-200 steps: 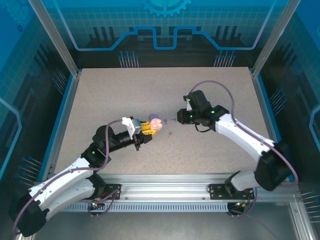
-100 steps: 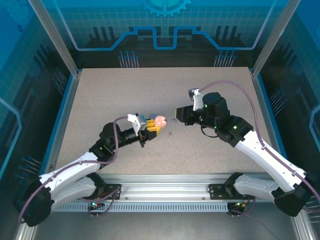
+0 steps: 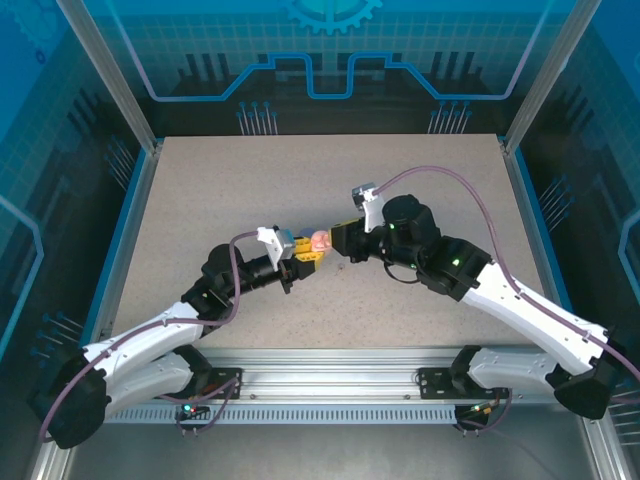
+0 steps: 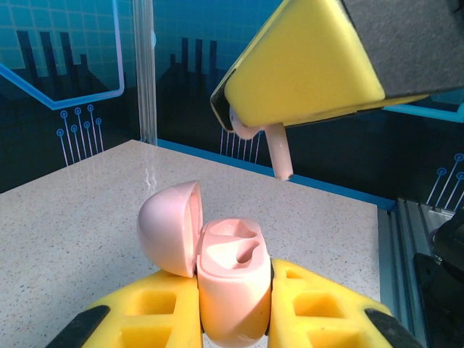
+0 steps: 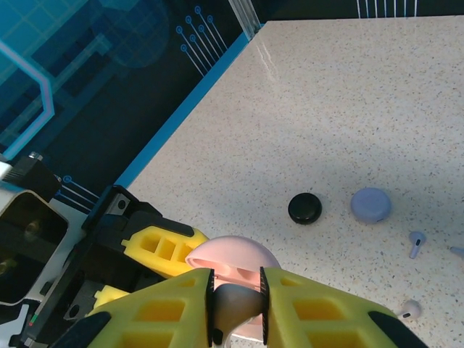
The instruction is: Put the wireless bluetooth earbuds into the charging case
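While left fingers [image 4: 319,308] clamp pink case [image 4: 232,286], right fingers [image 5: 163,308] earbud [image 4: 280,154], black case [image 5: 304,209] nearby.

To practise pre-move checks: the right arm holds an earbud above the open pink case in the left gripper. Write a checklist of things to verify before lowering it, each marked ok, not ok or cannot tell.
1. Lid of the pink case swung open: ok.
2. Left gripper shut on the pink case: ok.
3. Right gripper shut on the pinkish earbud, stem pointing down: ok.
4. Visible socket empty: ok.
5. Stem lined up over that socket: cannot tell; depth is unclear.
6. Black case and lilac case lying aside from the path: ok.
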You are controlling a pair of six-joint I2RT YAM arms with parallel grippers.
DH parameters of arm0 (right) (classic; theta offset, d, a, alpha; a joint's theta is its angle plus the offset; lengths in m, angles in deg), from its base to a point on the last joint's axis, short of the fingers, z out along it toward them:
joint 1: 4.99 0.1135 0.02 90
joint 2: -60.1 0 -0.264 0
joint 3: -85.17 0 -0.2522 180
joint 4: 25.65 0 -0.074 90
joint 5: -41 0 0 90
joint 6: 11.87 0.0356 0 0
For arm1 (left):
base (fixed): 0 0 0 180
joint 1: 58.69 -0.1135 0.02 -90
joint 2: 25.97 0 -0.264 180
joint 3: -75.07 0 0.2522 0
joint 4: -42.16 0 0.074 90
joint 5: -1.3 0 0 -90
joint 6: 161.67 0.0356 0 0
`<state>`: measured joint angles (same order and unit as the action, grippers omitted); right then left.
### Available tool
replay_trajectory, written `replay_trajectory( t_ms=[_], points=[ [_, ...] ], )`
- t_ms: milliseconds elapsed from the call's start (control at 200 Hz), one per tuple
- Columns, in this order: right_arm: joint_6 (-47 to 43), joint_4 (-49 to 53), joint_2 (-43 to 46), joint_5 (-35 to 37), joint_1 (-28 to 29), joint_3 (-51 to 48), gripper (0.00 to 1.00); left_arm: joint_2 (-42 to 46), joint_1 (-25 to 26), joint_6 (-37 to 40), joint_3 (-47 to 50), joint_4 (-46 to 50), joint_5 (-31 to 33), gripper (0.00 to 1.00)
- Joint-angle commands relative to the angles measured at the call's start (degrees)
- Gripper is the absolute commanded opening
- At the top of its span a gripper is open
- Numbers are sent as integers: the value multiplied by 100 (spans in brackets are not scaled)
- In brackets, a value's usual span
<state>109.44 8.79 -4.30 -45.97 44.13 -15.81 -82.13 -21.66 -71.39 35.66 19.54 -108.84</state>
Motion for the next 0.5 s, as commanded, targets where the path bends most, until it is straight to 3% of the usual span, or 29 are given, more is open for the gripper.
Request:
replay_trajectory(
  t_ms=[0, 495],
  points=[
    [-83, -216, -98, 250, 102, 178, 23, 21, 67, 17, -160, -270, 29, 5],
    [-75, -337, -279, 408, 201, 57, 23, 96, 67, -27, -142, -275, 80, 5]
  ],
)
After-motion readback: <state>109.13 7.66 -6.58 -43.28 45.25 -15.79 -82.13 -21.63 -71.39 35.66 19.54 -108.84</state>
